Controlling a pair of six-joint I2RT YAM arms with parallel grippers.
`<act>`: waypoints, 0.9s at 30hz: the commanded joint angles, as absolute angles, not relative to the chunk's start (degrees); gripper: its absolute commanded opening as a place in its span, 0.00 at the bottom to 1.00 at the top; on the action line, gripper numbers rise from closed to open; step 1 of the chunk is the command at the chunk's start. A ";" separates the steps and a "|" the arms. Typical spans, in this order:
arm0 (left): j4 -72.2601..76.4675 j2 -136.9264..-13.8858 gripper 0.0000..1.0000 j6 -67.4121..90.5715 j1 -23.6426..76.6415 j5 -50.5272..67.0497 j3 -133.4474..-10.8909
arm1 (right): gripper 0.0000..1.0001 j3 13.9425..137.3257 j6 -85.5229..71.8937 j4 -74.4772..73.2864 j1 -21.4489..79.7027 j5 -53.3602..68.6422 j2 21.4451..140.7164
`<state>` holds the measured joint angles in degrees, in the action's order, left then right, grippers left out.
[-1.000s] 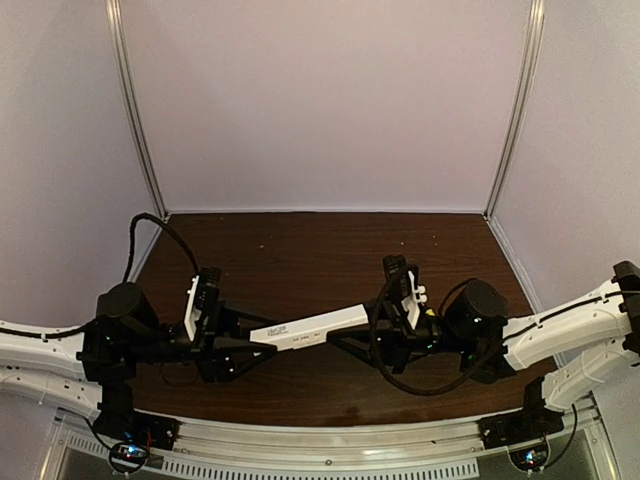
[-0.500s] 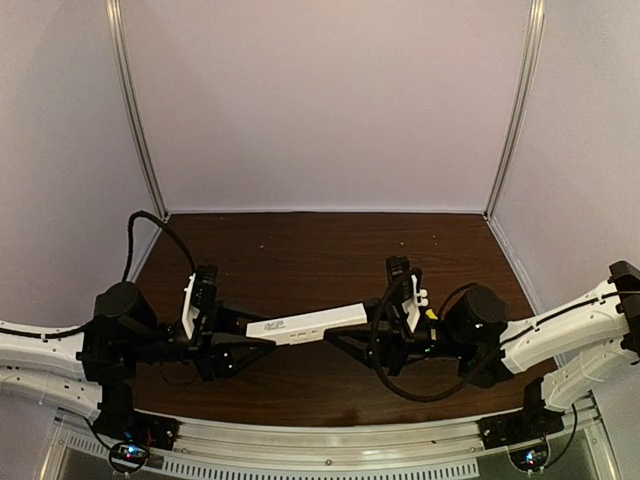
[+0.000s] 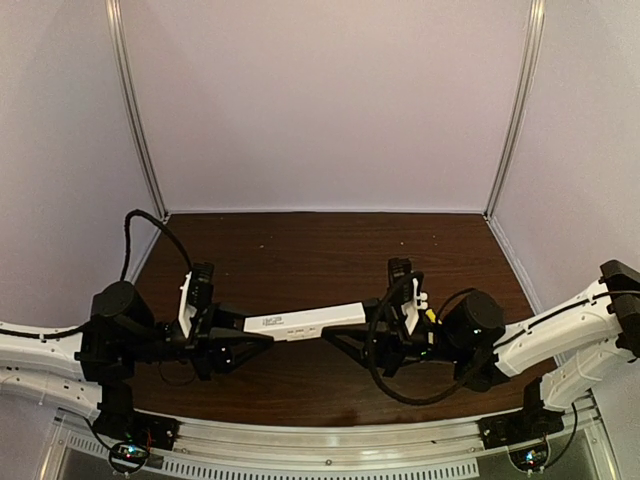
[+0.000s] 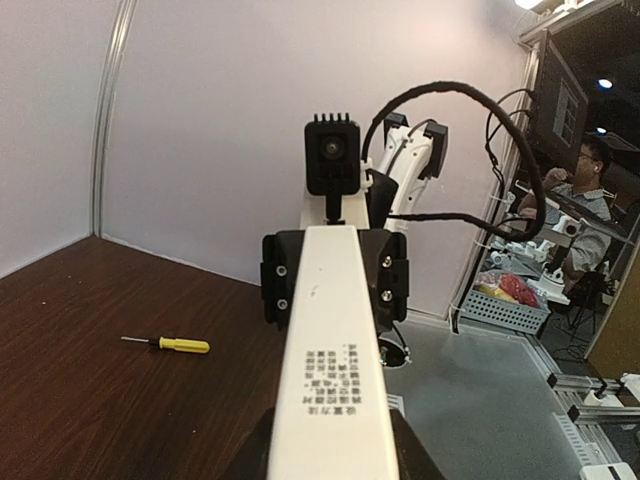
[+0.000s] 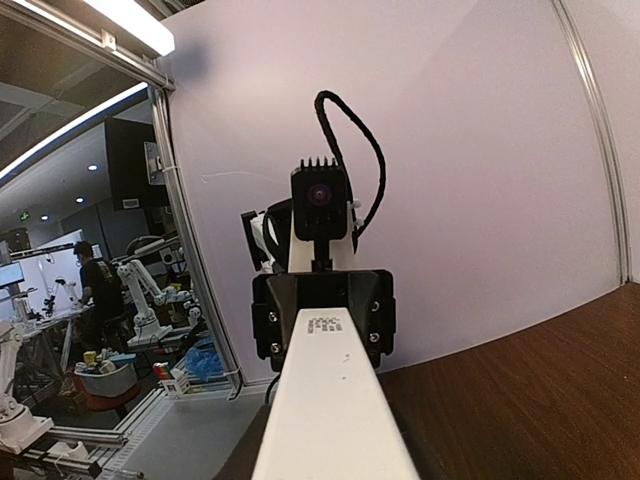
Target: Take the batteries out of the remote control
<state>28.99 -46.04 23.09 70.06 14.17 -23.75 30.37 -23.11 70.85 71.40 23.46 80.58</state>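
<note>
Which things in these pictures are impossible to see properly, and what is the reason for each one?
- Batteries: in no view; any inside the remote control are hidden by its white body.
- Print on the remote control: top and right wrist views, too small or blurred.
- Screwdriver tip shape: left wrist view, too small.

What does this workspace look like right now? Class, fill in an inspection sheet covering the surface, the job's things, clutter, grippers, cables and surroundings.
Surface: dark wooden table.
Job's things: remote control held in the air above the table, spanning the two arms, printed side up; batteries: nothing seen.
Clutter: yellow-handled screwdriver lying on the table, apart from the arms.
Grippers: left gripper shut on one end of the remote control; right gripper shut on the other end.
Cables: left arm's black cable and right arm's black cable, each looping by its wrist.
Surroundings: pale lilac walls; a person in the room beyond.
</note>
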 commanded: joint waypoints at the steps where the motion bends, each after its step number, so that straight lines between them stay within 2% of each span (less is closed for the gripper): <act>1: 29.93 -45.86 0.00 23.46 69.65 12.81 -23.44 | 0.00 29.56 -23.78 76.28 72.35 22.32 80.85; 3: 29.80 -45.88 0.00 23.38 69.69 12.32 -23.42 | 0.00 30.07 -24.33 72.57 72.34 20.44 80.06; 4: 29.67 -45.88 0.00 23.26 69.67 11.98 -23.36 | 0.09 30.44 -24.80 70.03 72.28 19.70 79.41; 7: 29.36 -45.88 0.00 22.51 69.69 10.83 -23.25 | 0.52 31.16 -27.59 62.11 72.06 16.86 77.08; 12: 29.04 -46.48 0.00 21.37 69.64 8.54 -23.09 | 0.82 35.77 -31.34 41.08 71.87 10.43 70.38; 15: 29.15 -46.86 0.00 20.19 69.68 7.24 -22.89 | 0.95 37.81 -35.27 29.22 71.55 6.17 66.54; 17: 30.38 -47.33 0.00 19.45 69.68 6.87 -22.16 | 0.99 38.68 -37.48 23.22 71.30 4.25 64.00; 27: 36.16 -52.82 0.00 15.05 69.67 7.51 -21.03 | 1.00 48.11 -50.34 -7.77 69.29 3.70 58.27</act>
<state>29.10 -51.44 17.96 70.06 8.08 -21.58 43.31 -43.57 10.28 70.19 4.19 58.94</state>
